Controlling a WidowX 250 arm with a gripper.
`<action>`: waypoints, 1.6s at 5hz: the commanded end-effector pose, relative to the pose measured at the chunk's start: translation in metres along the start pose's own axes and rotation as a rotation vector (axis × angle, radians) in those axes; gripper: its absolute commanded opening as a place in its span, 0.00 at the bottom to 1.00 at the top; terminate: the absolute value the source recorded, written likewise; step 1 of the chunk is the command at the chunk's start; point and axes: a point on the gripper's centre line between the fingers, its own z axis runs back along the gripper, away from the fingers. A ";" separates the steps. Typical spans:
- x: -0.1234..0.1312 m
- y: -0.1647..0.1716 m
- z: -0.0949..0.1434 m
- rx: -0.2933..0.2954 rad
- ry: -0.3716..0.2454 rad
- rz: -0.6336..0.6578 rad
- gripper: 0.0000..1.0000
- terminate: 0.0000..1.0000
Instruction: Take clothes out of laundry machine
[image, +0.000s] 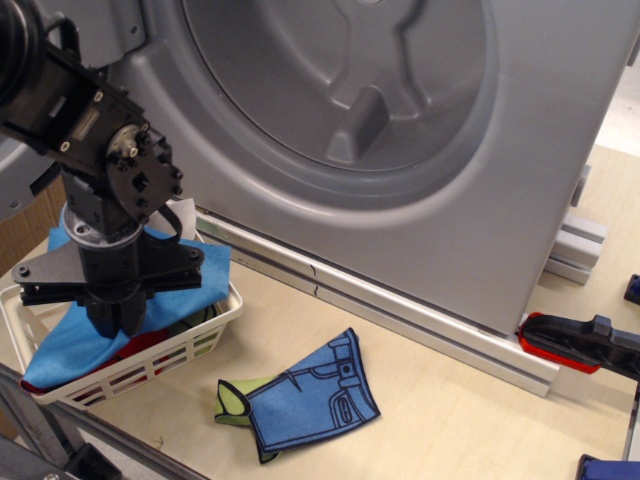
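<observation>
A black robot arm reaches down at the left, its gripper (112, 318) pointing straight down into a white plastic basket (195, 338). The gripper's dark fingers press into a plain bright blue cloth (75, 335), which lies soft and rumpled over the basket, draped across its near left rim. Whether the fingers are clamped on the cloth or loosened from it cannot be told, as the gripper's body hides the tips. A sliver of red cloth (150, 345) shows under the blue one, behind the basket's slotted wall, and a corner of white cloth (183, 214) peeks out just behind the arm.

Filling the upper part of the view is the washer (540, 150), a large silver-grey machine of smooth moulded plastic. Its big round drum opening (340, 90) faces forward, with raised paddles inside. Part of the round door (20, 195) shows at the far left edge, swung open. The washer sits on pale metal rails that run diagonally along its base.

On the light wooden surface (450, 420), in front of the basket and apart from it, lies a small flat jeans-print piece (315, 395) with a green cloth (232, 405) poking out beneath its left edge. To the right of these the surface is bare wood up to a red and black tool (575, 345) at the right edge.
</observation>
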 end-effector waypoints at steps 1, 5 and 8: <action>0.024 -0.006 -0.012 -0.039 -0.020 0.058 0.00 0.00; 0.029 -0.014 -0.033 -0.042 0.084 -0.010 1.00 0.00; 0.063 -0.032 0.023 0.059 0.179 -0.090 1.00 0.00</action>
